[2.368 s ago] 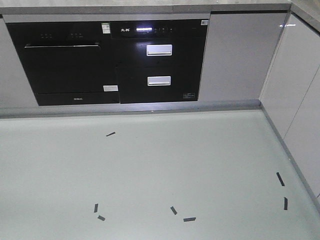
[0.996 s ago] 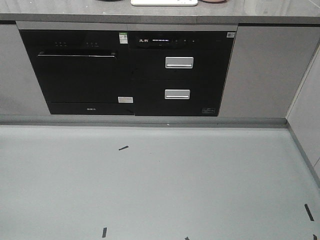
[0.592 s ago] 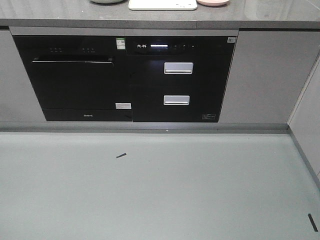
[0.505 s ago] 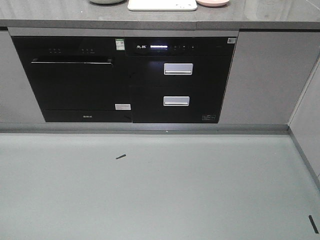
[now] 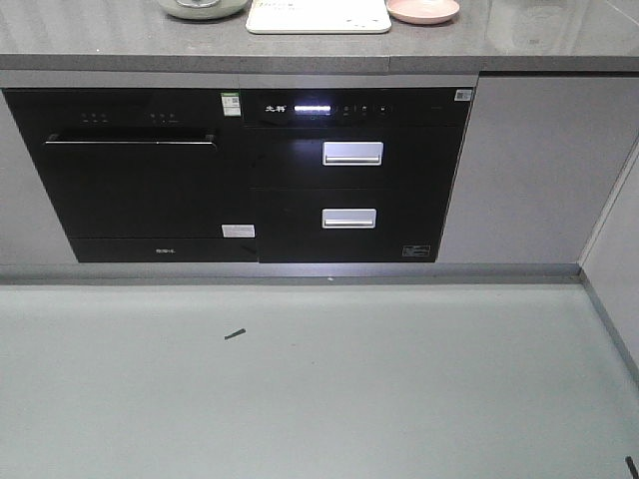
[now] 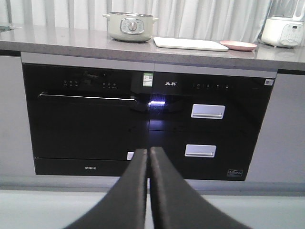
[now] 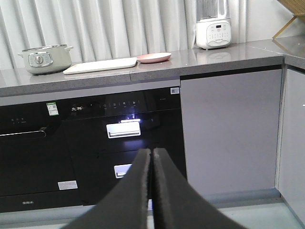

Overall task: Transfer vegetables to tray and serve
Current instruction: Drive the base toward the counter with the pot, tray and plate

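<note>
a: where's the tray?
b: flat on the far counter, well apart from both hands. a pot sits to its left, a pink plate just beside it on the right.
a: touching?
b: cannot tell.
a: and the hands?
b: left hand has its fingers pressed together with nothing between them. right hand is the same, closed tight and empty. both face the black ovens under the counter.
</note>
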Motion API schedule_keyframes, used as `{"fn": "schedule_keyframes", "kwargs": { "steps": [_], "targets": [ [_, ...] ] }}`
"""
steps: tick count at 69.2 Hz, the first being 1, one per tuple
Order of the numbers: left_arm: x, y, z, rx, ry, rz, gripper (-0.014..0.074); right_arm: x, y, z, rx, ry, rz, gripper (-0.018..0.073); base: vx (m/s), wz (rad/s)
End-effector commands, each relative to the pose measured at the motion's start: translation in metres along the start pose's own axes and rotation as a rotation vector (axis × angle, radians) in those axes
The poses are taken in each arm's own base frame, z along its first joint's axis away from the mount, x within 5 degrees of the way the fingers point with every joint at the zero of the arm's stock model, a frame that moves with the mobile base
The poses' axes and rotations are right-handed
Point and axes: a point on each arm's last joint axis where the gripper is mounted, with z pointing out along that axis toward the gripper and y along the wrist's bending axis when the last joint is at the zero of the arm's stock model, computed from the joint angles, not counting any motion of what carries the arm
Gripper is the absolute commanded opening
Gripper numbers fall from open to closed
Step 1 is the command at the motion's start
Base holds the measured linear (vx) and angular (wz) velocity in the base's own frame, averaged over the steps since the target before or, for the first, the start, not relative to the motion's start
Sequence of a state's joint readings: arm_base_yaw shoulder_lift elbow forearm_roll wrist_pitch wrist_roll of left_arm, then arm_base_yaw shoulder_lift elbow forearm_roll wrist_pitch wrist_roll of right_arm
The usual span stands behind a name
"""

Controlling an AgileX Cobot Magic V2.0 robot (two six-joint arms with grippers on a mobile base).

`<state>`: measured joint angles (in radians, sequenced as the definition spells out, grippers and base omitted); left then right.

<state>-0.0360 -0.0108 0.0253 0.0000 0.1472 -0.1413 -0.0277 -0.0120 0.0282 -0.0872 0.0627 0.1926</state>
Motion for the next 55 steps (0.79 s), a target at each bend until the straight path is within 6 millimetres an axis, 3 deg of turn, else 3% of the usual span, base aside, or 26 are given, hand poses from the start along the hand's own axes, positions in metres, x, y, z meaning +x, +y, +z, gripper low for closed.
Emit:
{"fn": "schedule_keyframes", "kwargs": {
  "steps": [1, 55],
  "targets": [
    [0.0000, -0.0001, 0.0016, 0.009, -0.052, -0.004, -0.0006, -0.0026, 0.0006, 0.0000, -0.009, -0.067, -0.015, -0.0002, 0.14, -0.02],
    [0.0000, -0.0001, 0.0016, 0.009, -0.052, -0.004, -0.0006, -0.0026, 0.0006, 0.0000, -0.009, -0.067, -0.015, -0.0002, 0.12, -0.02]
  ]
}}
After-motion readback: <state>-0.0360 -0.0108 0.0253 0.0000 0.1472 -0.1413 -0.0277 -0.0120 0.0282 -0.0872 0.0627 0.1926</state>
